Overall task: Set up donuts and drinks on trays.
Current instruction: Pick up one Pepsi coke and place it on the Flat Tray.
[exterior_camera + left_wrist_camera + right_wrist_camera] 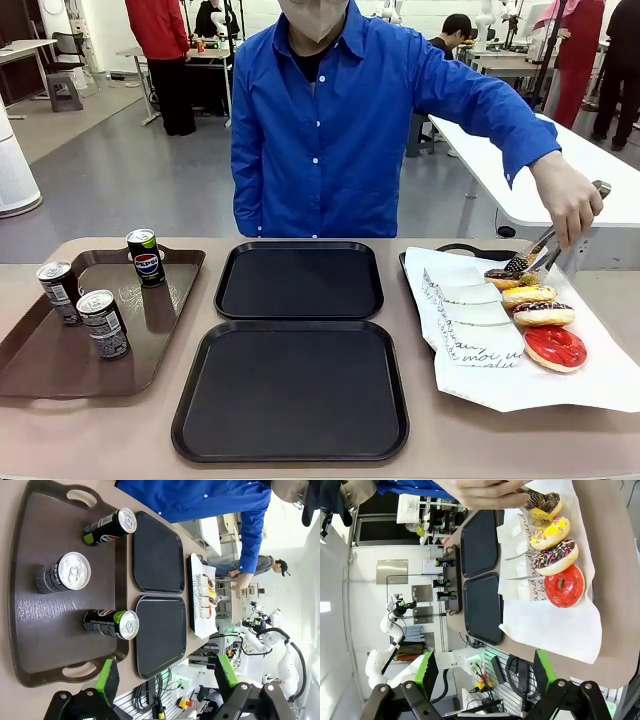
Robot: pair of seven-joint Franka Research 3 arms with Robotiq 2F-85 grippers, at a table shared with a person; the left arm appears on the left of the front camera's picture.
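Table with the far black tray and the near black tray at mid-table, one behind the other, both bare. Brown tray at the table's left edge, carrying three upright cans. White paper sheet at the right edge, bearing four donuts in a row beside paper sleeves. A person's hand holds tongs, tips at the farthest donut. Left gripper, off the near side of the brown tray, and right gripper, off the near side of the sheet: fingers spread, nothing between.
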